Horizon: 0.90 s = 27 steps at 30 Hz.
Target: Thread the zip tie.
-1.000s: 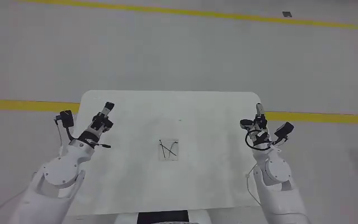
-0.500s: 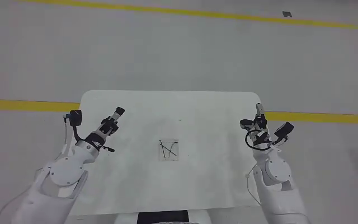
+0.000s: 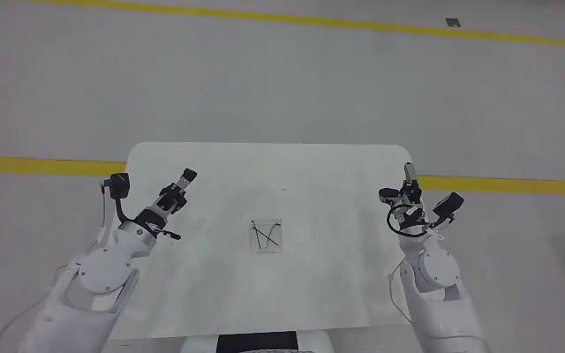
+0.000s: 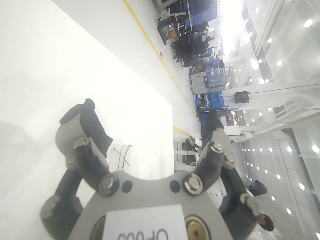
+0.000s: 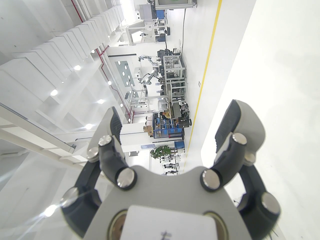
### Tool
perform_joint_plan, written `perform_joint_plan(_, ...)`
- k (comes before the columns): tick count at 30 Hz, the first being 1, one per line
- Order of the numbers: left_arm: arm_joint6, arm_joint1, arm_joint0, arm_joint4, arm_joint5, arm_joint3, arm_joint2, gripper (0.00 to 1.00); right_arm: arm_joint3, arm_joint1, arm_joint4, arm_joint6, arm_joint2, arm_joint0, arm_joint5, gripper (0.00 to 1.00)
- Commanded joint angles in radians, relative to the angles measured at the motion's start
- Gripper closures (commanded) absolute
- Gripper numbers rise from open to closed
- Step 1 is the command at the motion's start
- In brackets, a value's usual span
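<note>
Two end effectors stand with fingers spread wide and nothing between them. The left end effector [image 3: 183, 179] hangs above the left part of the counter [image 3: 265, 163], pointing in toward the middle, and its own wrist view shows both fingers well apart [image 4: 150, 111]. The right end effector [image 3: 408, 187] sits at the counter's right edge, equally wide and holding nothing [image 5: 172, 109]. Between them, around the middle of the counter and a little toward the near edge, the zip tie [image 3: 265, 235] lies flat as a few thin crossed strands on a small pale square [image 3: 256, 249]. I cannot tell how many strands there are. From the left wrist they show just beyond the fingers [image 4: 122, 154]. Over the last second the left end effector swung in from nearer the left edge toward the middle, then held still for the last half second, while the right one did not shift and the strands lie as they did. This looks like the opening of the approach: the zip tie is untouched, no grasp has been made, and threading has not yet begun.
</note>
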Motion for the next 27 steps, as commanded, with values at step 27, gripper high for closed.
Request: perform_joint_plan(27,-0.358,0.025,-0.141,0.446,0.043,-0.088,0.184,0.00,0.000,0.000,0.000,0.000,0.000,0.000,0.000,0.00)
